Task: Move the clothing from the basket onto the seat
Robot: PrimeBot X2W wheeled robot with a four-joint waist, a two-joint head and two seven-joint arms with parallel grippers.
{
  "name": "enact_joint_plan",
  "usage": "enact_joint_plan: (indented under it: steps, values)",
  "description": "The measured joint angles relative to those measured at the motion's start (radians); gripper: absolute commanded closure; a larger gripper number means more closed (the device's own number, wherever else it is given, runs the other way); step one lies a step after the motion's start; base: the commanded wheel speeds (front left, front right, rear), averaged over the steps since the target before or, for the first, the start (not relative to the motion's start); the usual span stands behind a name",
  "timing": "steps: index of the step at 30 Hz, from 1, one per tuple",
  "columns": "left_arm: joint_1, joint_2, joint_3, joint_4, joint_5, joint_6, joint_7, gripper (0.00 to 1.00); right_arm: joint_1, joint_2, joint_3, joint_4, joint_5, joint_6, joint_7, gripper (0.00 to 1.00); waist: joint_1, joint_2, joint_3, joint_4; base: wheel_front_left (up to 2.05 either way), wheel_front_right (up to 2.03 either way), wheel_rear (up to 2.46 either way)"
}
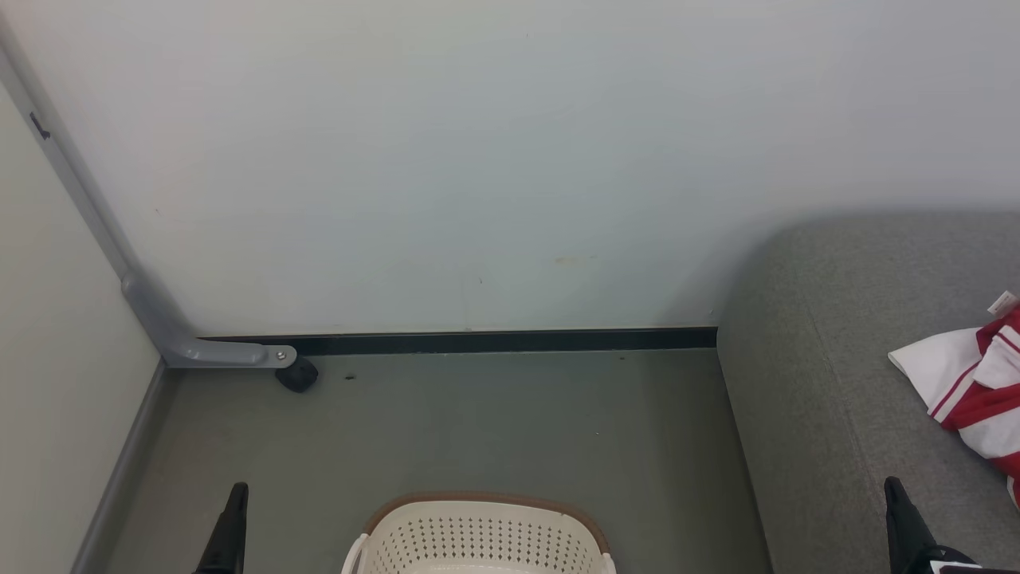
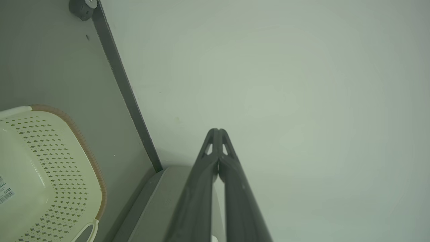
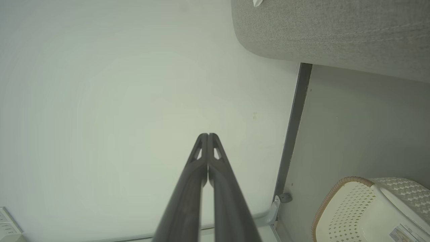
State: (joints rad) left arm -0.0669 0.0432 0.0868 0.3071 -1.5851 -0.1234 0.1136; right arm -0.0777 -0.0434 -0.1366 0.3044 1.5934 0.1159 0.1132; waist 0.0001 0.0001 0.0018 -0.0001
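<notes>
Clothing (image 1: 980, 383) lies bunched on the seat (image 1: 805, 359), red and white, cut off by the right edge of the head view, so I cannot tell whether any of it hangs over the cushion's far side. Both pairs of jaws are pressed together with nothing between them: the left gripper (image 2: 217, 130) points at the pale wall (image 2: 302, 101), and the right gripper (image 3: 207, 135) does likewise. The basket (image 1: 478, 526) stands on the floor (image 1: 518, 422) between the two arms, apart from the seat. What shows of its inside in the wrist views is bare but for a sticker (image 2: 6, 195), though part is hidden — a garment overlooked there would be the likeliest miss. In the head view the right gripper hangs over the cushion near the heap, and a careless swing of that arm could, I judge, drag fabric off. A grey bracket with a dark caster (image 1: 296, 375) sits in the corner, well apart; nothing blocks the way from basket to seat.
</notes>
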Motion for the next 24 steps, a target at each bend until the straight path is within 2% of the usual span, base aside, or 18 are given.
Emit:
enact_joint_plan:
  steps: [24]
  values:
    - [-0.009,-0.002,0.000,-0.002,-0.013,0.000,0.000,1.00,0.000,0.001,-0.001,0.000,0.001,0.000,0.000,1.00,-0.0001,0.0000,0.000,0.000,0.00,0.00,0.00]
